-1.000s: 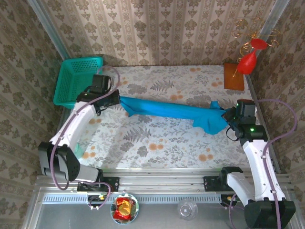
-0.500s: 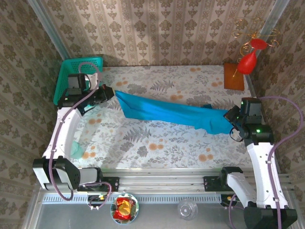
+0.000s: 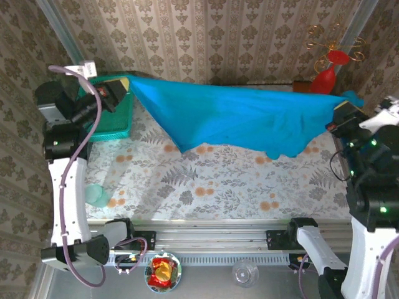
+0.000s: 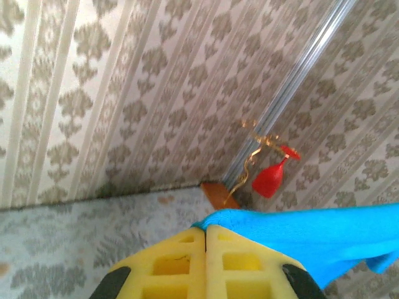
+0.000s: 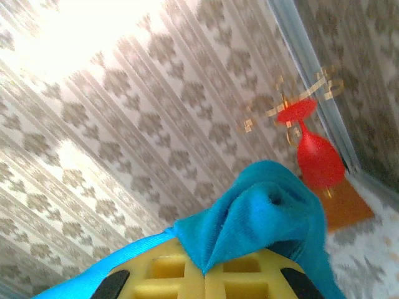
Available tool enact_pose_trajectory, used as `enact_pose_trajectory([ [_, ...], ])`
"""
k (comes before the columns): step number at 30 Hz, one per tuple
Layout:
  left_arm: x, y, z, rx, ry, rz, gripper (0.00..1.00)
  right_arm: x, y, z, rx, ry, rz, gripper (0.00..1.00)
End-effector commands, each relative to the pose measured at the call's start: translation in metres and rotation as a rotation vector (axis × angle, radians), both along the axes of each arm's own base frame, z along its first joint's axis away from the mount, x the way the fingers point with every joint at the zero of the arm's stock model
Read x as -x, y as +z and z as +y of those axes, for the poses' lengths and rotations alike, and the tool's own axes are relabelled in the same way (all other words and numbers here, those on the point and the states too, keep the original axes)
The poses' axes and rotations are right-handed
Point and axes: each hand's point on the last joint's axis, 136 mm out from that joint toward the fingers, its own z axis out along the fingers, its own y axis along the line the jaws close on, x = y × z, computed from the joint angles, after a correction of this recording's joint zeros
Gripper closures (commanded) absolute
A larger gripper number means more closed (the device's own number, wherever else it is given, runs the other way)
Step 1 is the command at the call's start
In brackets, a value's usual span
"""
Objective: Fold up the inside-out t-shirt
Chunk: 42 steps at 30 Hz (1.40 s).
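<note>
Well, now hoisting the shirt high over the desk, spread wide instead of roped low like a second ago. Pinching one end in the left pincer, the other in the right pincer, both clamped tight. Probably ready for laying flat.

**Teal cloth, yellow fingers**

The t-shirt is plain blue-teal, and the mesh basket a greener teal. The bench carries orange blossoms and grey ferns on white. The wallpaper has beige damask stripes. The left end effector and right end effector are yellow.
</note>
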Motion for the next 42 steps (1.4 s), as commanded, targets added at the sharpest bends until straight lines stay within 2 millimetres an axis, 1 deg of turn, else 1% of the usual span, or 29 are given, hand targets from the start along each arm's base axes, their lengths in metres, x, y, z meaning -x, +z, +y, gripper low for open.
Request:
enact_pose_trajectory([
  [1, 0.015, 0.038, 0.007, 0.038, 0.020, -0.128, 1.00, 0.013, 0.031, -0.011, 0.050, -0.072, -0.084, 1.00],
  [4, 0.034, 0.071, 0.014, 0.038, 0.070, -0.236, 1.00, 0.016, 0.041, -0.009, 0.052, -0.060, -0.110, 1.00],
  [6, 0.037, 0.084, 0.019, 0.034, 0.120, -0.265, 1.00, 0.014, 0.046, -0.008, 0.050, -0.054, -0.123, 1.00],
  [8, 0.022, 0.082, 0.028, 0.022, 0.180, -0.226, 1.00, 0.002, 0.043, -0.007, 0.046, -0.043, -0.110, 1.00],
  [9, 0.008, 0.076, 0.033, 0.019, 0.206, -0.190, 1.00, -0.008, 0.039, -0.007, 0.041, -0.038, -0.090, 1.00],
  [11, -0.023, 0.060, 0.039, 0.024, 0.222, -0.111, 1.00, -0.036, 0.023, -0.008, 0.030, -0.026, -0.025, 1.00],
  [14, -0.075, 0.024, 0.039, 0.026, 0.202, 0.008, 1.00, -0.091, -0.013, -0.006, 0.005, 0.016, 0.100, 1.00],
  [15, -0.096, 0.006, 0.035, 0.013, 0.190, 0.055, 1.00, -0.112, -0.029, -0.005, -0.009, 0.033, 0.146, 1.00],
  [17, -0.134, -0.031, 0.030, -0.031, 0.185, 0.149, 1.00, -0.150, -0.060, -0.004, -0.037, 0.060, 0.230, 1.00],
  [18, -0.152, -0.053, 0.026, -0.059, 0.182, 0.196, 1.00, -0.169, -0.077, -0.003, -0.056, 0.073, 0.271, 1.00],
  [19, -0.174, -0.077, 0.029, -0.091, 0.221, 0.243, 1.00, -0.189, -0.096, -0.003, -0.071, 0.081, 0.313, 1.00],
  [21, -0.208, -0.113, 0.032, -0.138, 0.258, 0.310, 1.00, -0.216, -0.125, -0.003, -0.095, 0.093, 0.386, 1.00],
  [22, -0.226, -0.135, 0.035, -0.161, 0.278, 0.363, 1.00, -0.236, -0.145, -0.004, -0.105, 0.095, 0.438, 1.00],
  [23, -0.239, -0.150, 0.037, -0.175, 0.291, 0.403, 1.00, -0.246, -0.156, -0.004, -0.105, 0.097, 0.471, 0.97],
  [24, -0.251, -0.164, 0.039, -0.192, 0.296, 0.448, 0.98, -0.253, -0.164, -0.004, -0.105, 0.099, 0.507, 0.86],
  [25, -0.258, -0.175, 0.039, -0.214, 0.299, 0.488, 0.94, -0.257, -0.171, -0.003, -0.107, 0.103, 0.542, 0.73],
  [26, -0.262, -0.181, 0.039, -0.234, 0.302, 0.512, 0.90, -0.258, -0.174, -0.002, -0.103, 0.106, 0.559, 0.65],
  [27, -0.263, -0.186, 0.036, -0.256, 0.299, 0.536, 0.84, -0.258, -0.177, 0.000, -0.097, 0.114, 0.573, 0.61],
  [28, -0.261, -0.189, 0.033, -0.276, 0.291, 0.550, 0.76, -0.255, -0.180, 0.002, -0.093, 0.122, 0.585, 0.60],
  [29, -0.258, -0.190, 0.029, -0.292, 0.285, 0.556, 0.72, -0.253, -0.184, 0.003, -0.090, 0.130, 0.597, 0.59],
  [32, -0.238, -0.202, 0.017, -0.357, 0.262, 0.592, 0.67, -0.239, -0.203, 0.008, -0.087, 0.154, 0.653, 0.58],
  [33, -0.228, -0.210, 0.014, -0.377, 0.254, 0.615, 0.66, -0.233, -0.212, 0.010, -0.088, 0.167, 0.676, 0.58],
  [35, -0.205, -0.228, 0.009, -0.406, 0.238, 0.668, 0.65, -0.220, -0.229, 0.017, -0.102, 0.197, 0.716, 0.58],
  [37, -0.178, -0.250, 0.008, -0.434, 0.232, 0.733, 0.64, -0.205, -0.251, 0.028, -0.125, 0.238, 0.766, 0.58],
  [38, -0.163, -0.264, 0.007, -0.448, 0.229, 0.769, 0.64, -0.198, -0.257, 0.034, -0.129, 0.258, 0.782, 0.57],
  [41, -0.114, -0.304, 0.010, -0.480, 0.234, 0.879, 0.61, -0.175, -0.295, 0.056, -0.133, 0.316, 0.880, 0.57],
  [42, -0.097, -0.318, 0.011, -0.483, 0.236, 0.918, 0.61, -0.163, -0.299, 0.063, -0.128, 0.335, 0.890, 0.57],
])
